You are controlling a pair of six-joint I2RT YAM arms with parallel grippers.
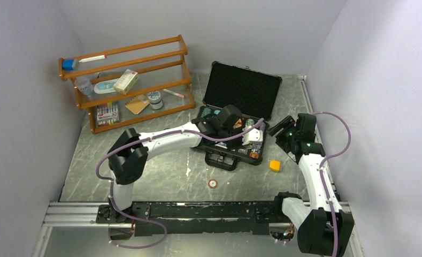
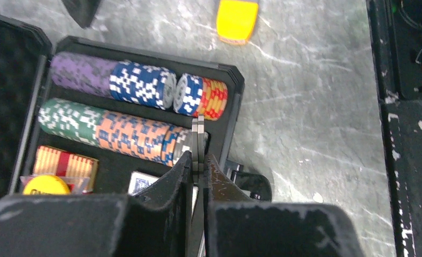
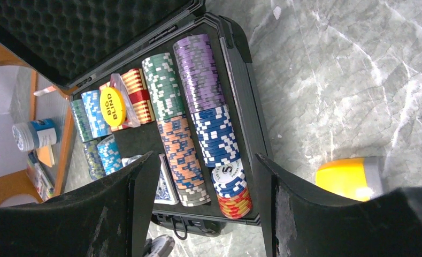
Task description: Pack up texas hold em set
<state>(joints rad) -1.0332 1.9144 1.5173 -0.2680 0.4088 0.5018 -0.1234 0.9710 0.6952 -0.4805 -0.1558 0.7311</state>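
Soft even light (blurry wrist-view foregrounds)

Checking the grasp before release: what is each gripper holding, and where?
Left gripper pinches grey poker chips on edge, by their flat faces, lower half. Right gripper: open, empty.

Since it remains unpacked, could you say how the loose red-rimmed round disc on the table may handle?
The red-rimmed round disc lies flat on the marbled table, so it probably slides and resists pinching. On edge, it would likely roll.
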